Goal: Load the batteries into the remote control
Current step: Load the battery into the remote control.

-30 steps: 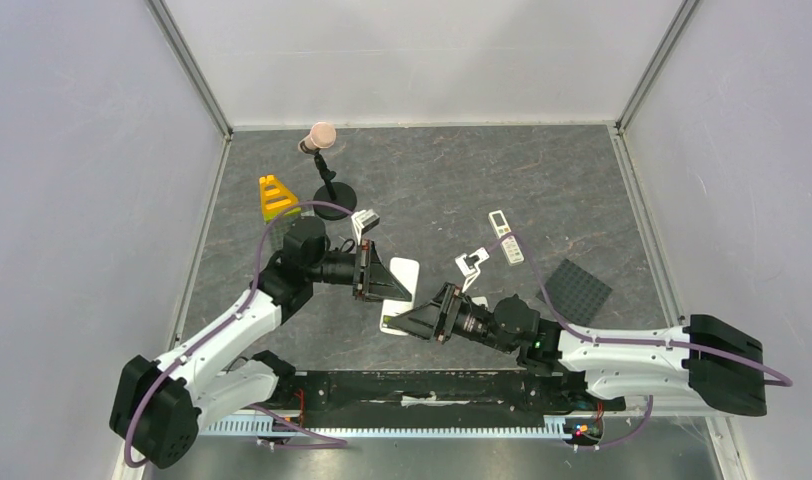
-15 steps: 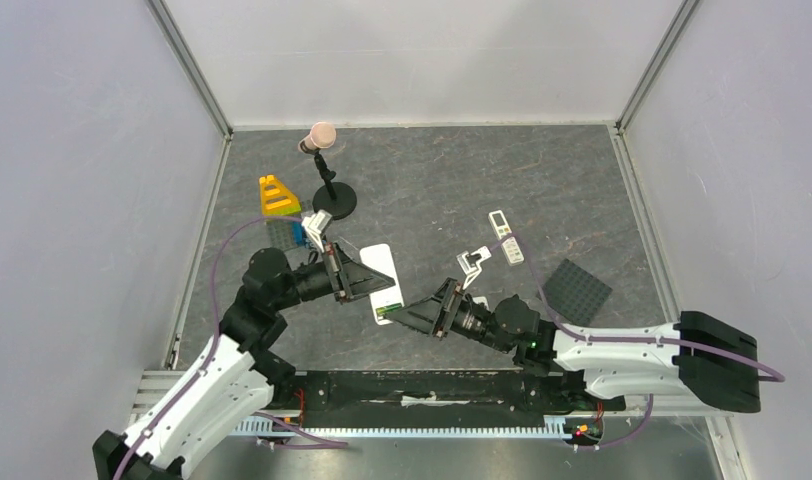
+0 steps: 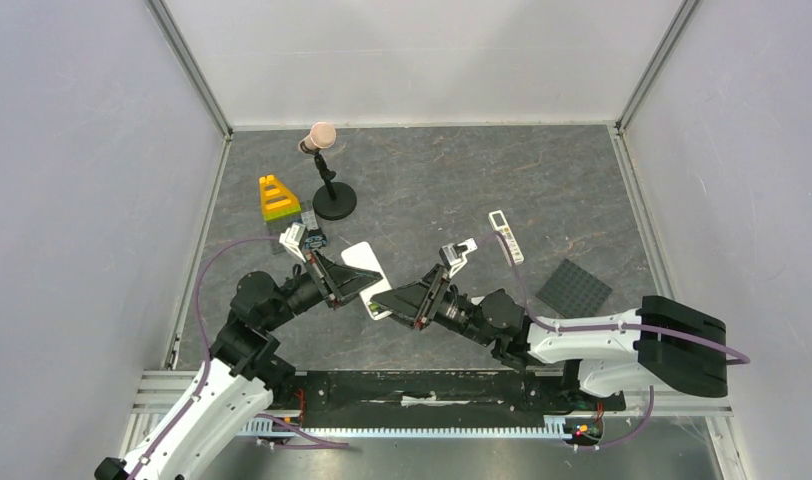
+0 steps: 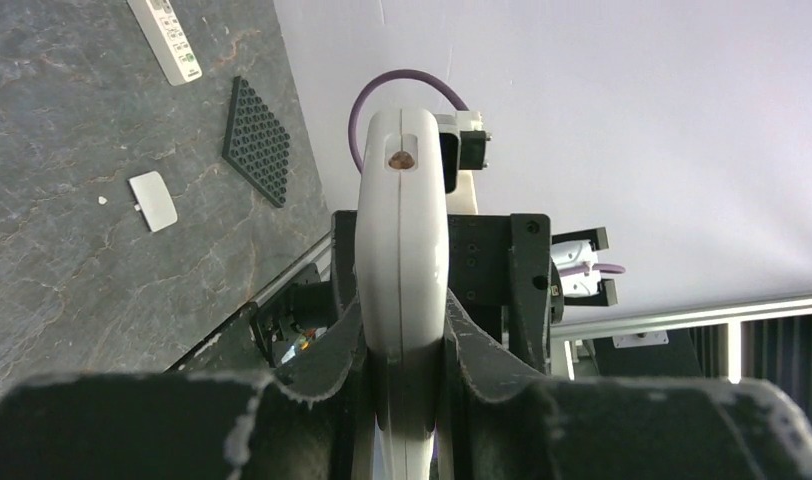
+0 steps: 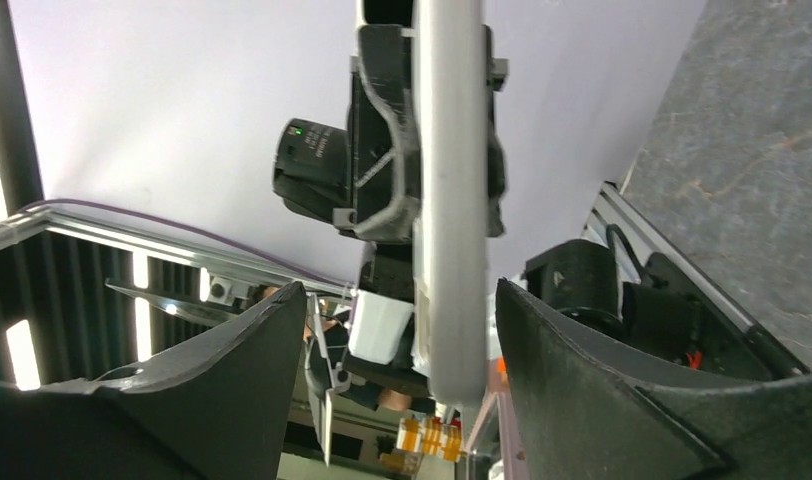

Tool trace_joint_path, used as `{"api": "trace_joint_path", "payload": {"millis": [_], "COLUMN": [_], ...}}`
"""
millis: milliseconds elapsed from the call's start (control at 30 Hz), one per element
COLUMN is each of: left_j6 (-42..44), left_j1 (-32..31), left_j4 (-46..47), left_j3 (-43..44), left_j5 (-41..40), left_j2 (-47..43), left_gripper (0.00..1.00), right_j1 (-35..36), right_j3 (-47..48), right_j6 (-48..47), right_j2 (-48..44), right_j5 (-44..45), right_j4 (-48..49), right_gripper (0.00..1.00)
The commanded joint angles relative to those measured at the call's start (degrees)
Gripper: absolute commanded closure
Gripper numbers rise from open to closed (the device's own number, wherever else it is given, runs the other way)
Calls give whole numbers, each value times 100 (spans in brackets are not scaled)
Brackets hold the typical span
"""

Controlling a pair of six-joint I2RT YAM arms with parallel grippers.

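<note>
We log white enclosure walls (image 3: 412, 60) around grey marbled desk (image 3: 432, 190). Left hand (image 4: 406, 350) clamped tight on remote control (image 4: 402, 230), holding it clear of desk, front centre, between both hands. Right hand (image 5: 400, 300) spread wide, straddling its other end; gap each side, no grip.

Remote control edge-on to both wrist cameras. Long axis slants far-left to near-right; emitter end leads away from right hand.

On desk to the right: black stud plate (image 3: 574, 290), slim white remote (image 3: 506, 236), loose white cover (image 4: 153, 200).
</note>
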Motion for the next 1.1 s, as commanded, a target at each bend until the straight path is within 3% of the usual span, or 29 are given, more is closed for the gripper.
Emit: {"api": "trace_joint_path", "payload": {"millis": [0,367,500,567,667,733,1067], "left_j6": [-393,-745,-727,-618,-107,339,1223], "left_j1": [-8,-13,-9,-8,-13,-11,-13], "left_j4": [216,207,207,192,-440,-905,-1172], "left_j3": [-26,-257,-279,-255,92,386,1105], "left_j5": [-324,-527,-493,-422,-479,-531,417], "left_j2": [-142,-442,-511,-539,-574,-526,206], "left_gripper": [98,95,84,71,54,48,45], "right_j1": [48,131,136,136,128,95,-420], "right_j3": [419,532,546,569,515,447,-124], "right_j6": [98,232,251,265,289,278,227], "right_j2": [159,376,472,520,516,433,-339], "right_j5": [214,533,527,462,326,172,-1415], "right_j4": [484,507,674,662,748,787,8], "right_gripper": [30,70,87,93,98,100,100]}}
